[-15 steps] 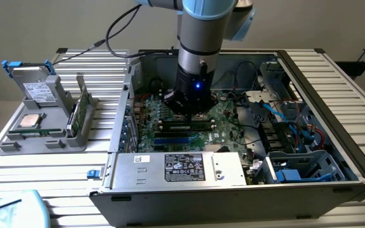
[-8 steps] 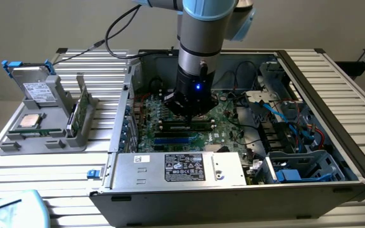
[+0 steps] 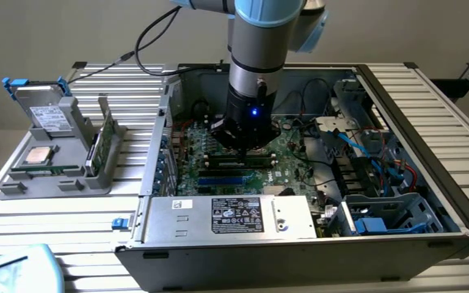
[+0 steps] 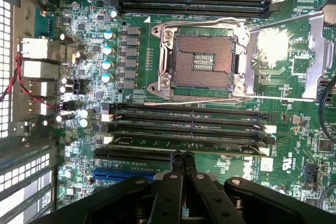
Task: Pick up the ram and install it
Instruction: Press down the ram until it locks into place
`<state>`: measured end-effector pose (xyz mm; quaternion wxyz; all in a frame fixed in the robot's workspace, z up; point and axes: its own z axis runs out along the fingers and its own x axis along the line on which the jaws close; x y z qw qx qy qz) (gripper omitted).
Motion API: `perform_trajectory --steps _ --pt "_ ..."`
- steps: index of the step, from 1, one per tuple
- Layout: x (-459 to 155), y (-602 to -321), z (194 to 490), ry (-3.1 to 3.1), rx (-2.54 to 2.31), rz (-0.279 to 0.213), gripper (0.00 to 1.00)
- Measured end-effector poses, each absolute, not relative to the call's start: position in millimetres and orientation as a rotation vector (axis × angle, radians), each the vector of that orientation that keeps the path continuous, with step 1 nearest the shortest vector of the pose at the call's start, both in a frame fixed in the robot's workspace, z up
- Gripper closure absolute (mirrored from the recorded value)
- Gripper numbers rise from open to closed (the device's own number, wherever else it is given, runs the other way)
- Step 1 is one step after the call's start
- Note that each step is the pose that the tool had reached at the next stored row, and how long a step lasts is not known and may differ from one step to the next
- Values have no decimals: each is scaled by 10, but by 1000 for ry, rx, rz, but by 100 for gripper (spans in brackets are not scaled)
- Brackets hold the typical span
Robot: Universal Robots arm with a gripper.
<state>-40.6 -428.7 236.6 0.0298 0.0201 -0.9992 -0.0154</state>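
Tool (image 4: 181, 157) closed above motherboard (image 4: 210, 30); ram (image 4: 189, 141) seemingly seated in slot.

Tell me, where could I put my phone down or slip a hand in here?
Freest: the bare table slats in front of the grey holder, at the exterior view's left of the computer case; also slats at its right. Inside the case is crowded: the gripper hangs low over the motherboard, beside the power supply.
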Motion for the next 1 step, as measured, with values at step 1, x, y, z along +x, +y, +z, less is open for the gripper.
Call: perform_trajectory --steps 1 --pt "-406 -4287 2366 -3081 62 -48 90"
